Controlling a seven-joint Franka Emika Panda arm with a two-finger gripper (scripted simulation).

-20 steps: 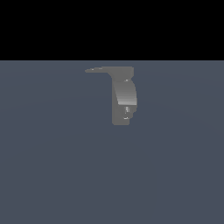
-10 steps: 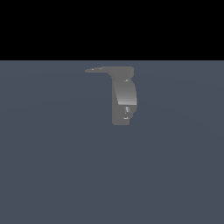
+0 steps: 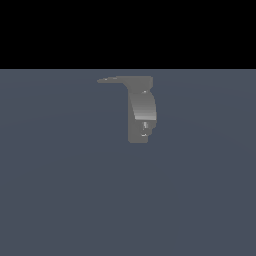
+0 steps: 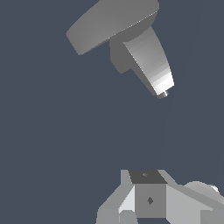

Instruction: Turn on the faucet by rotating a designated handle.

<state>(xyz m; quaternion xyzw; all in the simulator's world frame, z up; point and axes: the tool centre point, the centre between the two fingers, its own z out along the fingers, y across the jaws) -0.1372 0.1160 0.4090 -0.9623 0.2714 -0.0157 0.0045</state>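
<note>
Hand well apart from faucet

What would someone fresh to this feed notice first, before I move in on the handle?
The lone grey faucet stands out in the middle of a bare blue-grey floor in the exterior view, under a black band. Its thin flat handle juts from the top toward the exterior view's left. In the wrist view the claw sits apart from the faucet, touching nothing; whether it is open is unclear.
</note>
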